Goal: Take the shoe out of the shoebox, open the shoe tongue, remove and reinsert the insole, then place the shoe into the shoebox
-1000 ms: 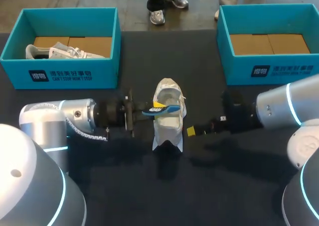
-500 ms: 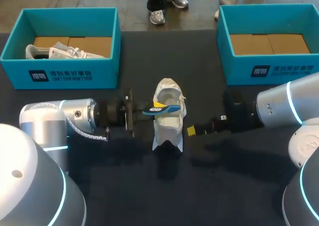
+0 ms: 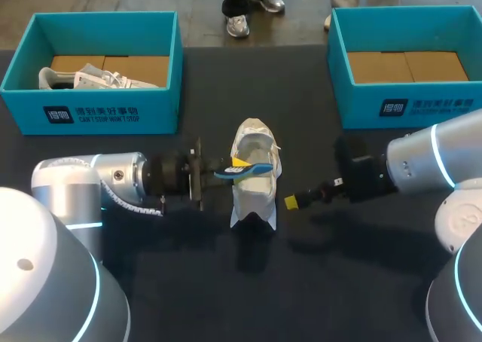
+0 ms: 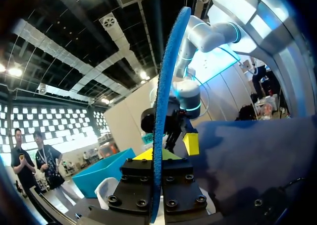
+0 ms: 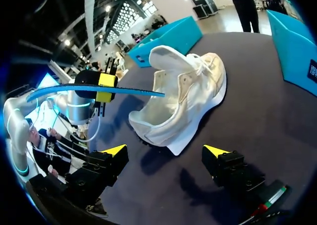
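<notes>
Right gripper (image 3: 290,201): fingers spread, nothing held, just right of the shoe (image 3: 254,195) at mid-frame. Left gripper (image 3: 239,161): clamped on the blue insole (image 3: 248,169), held crosswise over the shoe. Shoe's long axis runs bottom-to-top and the toe seems to point far. It lies well apart from the left box (image 3: 90,114) and right box (image 3: 410,107).

The insole (image 3: 242,169), pinched in the left gripper (image 3: 236,163), lies across the mouth of the shoe (image 3: 254,187), barring entry from above; the right gripper (image 3: 291,201), fingers spread, crowds the shoe's right side; bare table (image 3: 256,86) between the left box (image 3: 90,116) and the right box (image 3: 407,105) gives free passage.
</notes>
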`<state>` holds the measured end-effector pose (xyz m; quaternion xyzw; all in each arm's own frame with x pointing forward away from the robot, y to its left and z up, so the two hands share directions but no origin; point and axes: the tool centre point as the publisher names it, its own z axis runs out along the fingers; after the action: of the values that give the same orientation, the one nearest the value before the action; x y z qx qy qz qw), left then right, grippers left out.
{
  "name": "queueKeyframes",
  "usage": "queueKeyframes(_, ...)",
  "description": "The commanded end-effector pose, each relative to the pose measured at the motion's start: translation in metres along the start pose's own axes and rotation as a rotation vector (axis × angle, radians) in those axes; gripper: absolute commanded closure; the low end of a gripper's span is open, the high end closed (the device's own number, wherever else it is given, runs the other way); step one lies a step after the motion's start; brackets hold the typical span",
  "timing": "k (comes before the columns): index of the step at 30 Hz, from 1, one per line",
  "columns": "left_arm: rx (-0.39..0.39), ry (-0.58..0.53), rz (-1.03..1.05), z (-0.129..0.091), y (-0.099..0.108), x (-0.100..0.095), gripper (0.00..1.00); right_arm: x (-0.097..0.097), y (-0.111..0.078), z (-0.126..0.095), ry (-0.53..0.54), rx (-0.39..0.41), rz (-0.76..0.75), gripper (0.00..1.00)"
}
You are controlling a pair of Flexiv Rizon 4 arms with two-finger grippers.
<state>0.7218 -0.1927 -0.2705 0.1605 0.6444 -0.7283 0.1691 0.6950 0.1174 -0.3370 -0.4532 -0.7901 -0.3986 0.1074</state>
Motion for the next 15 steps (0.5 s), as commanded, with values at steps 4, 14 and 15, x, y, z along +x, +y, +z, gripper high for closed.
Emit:
queueKeyframes(4,0.006,-0.001,-0.001,0.003,0.006,0.0,1.0,-0.006,0.0,0.002,0.01,-0.006,-0.019,0.0)
queueKeyframes(14,0.031,-0.008,-0.007,0.007,0.014,-0.001,1.0,-0.014,-0.003,0.009,0.023,-0.003,-0.031,0.0)
queueKeyframes(15,0.035,-0.007,-0.008,0.007,0.015,-0.001,1.0,-0.015,-0.004,0.01,0.023,0.0,-0.031,0.0)
